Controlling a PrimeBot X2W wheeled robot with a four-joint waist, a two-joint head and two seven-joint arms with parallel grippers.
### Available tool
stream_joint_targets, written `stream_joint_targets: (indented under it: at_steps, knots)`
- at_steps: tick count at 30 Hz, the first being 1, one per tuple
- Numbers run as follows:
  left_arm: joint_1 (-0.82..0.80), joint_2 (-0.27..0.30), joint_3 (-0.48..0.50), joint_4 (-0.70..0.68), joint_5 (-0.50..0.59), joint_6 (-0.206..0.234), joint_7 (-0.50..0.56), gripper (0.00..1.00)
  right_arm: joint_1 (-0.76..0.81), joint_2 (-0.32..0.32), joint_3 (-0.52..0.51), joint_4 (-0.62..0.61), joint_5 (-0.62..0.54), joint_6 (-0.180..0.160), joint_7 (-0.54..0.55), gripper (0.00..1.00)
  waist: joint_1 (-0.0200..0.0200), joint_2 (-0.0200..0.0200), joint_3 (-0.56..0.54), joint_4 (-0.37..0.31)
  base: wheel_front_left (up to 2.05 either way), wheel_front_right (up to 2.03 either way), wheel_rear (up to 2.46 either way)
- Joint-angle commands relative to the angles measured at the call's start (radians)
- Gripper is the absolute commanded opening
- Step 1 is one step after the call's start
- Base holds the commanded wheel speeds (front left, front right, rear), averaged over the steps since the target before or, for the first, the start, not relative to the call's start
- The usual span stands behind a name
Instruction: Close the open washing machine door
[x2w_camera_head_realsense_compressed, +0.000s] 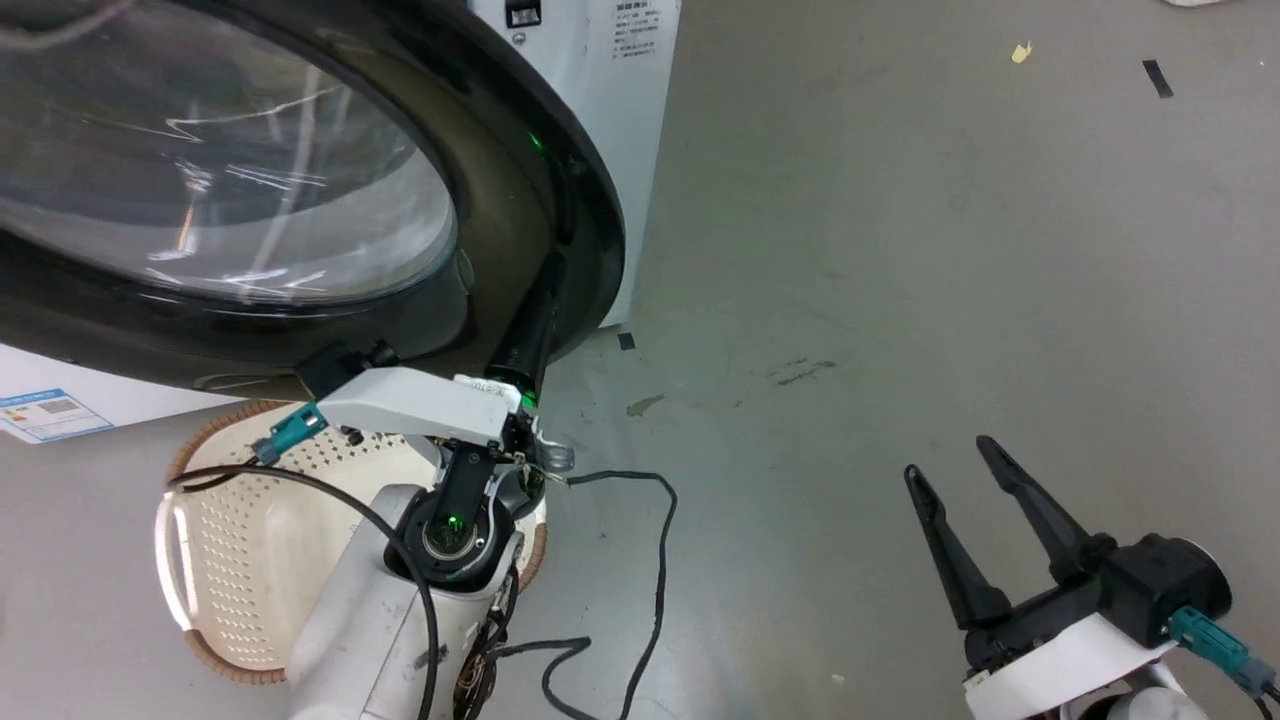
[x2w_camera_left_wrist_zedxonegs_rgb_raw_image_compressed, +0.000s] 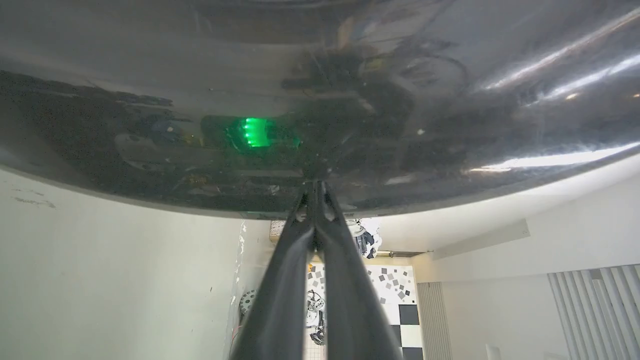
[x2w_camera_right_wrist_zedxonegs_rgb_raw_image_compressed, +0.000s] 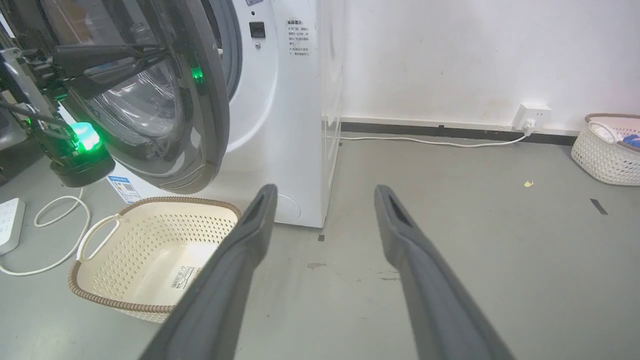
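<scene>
The washing machine door (x2w_camera_head_realsense_compressed: 500, 200), glossy black with a bulging glass window, stands swung out from the white washing machine (x2w_camera_head_realsense_compressed: 640, 130). My left gripper (x2w_camera_head_realsense_compressed: 553, 268) is shut, its fingers lying together against the door's black rim at the free edge. In the left wrist view the closed fingertips (x2w_camera_left_wrist_zedxonegs_rgb_raw_image_compressed: 316, 186) touch the shiny door (x2w_camera_left_wrist_zedxonegs_rgb_raw_image_compressed: 150, 75). The right wrist view shows the door (x2w_camera_right_wrist_zedxonegs_rgb_raw_image_compressed: 205, 110) part open in front of the machine (x2w_camera_right_wrist_zedxonegs_rgb_raw_image_compressed: 295, 150). Low on the right, above the floor, my right gripper (x2w_camera_head_realsense_compressed: 948, 458) (x2w_camera_right_wrist_zedxonegs_rgb_raw_image_compressed: 326, 189) is open and holds nothing.
A cream perforated basket (x2w_camera_head_realsense_compressed: 240, 560) (x2w_camera_right_wrist_zedxonegs_rgb_raw_image_compressed: 150, 250) sits on the floor under the door, beside my left forearm. A black cable (x2w_camera_head_realsense_compressed: 655, 560) trails on the grey floor. A second basket (x2w_camera_right_wrist_zedxonegs_rgb_raw_image_compressed: 607, 150) stands by the wall, and a power strip (x2w_camera_right_wrist_zedxonegs_rgb_raw_image_compressed: 10, 222) lies at the left.
</scene>
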Motion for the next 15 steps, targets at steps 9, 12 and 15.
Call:
stream_joint_targets:
  at_steps: [9, 12, 15]
  knots:
    - [0.229, 0.095, -0.057, -0.162, 0.154, -0.005, -0.048, 1.0, 0.059, -0.01, -0.019, -0.006, -0.02, 0.001, -0.004, 1.0, -0.0002, -0.0001, -0.13, 0.12, 0.0, 0.0, 0.0]
    - [0.296, 0.167, -0.108, -0.2, 0.278, -0.005, -0.116, 1.0, 0.088, -0.014, -0.025, -0.008, -0.023, 0.001, -0.004, 1.0, -0.0002, -0.0001, -0.168, 0.168, 0.0, 0.0, 0.0]
    - [0.345, 0.231, -0.137, -0.21, 0.407, -0.005, -0.179, 1.0, 0.109, -0.017, -0.026, -0.011, -0.03, 0.001, -0.004, 1.0, -0.0002, -0.0001, -0.204, 0.211, 0.0, 0.0, 0.0]
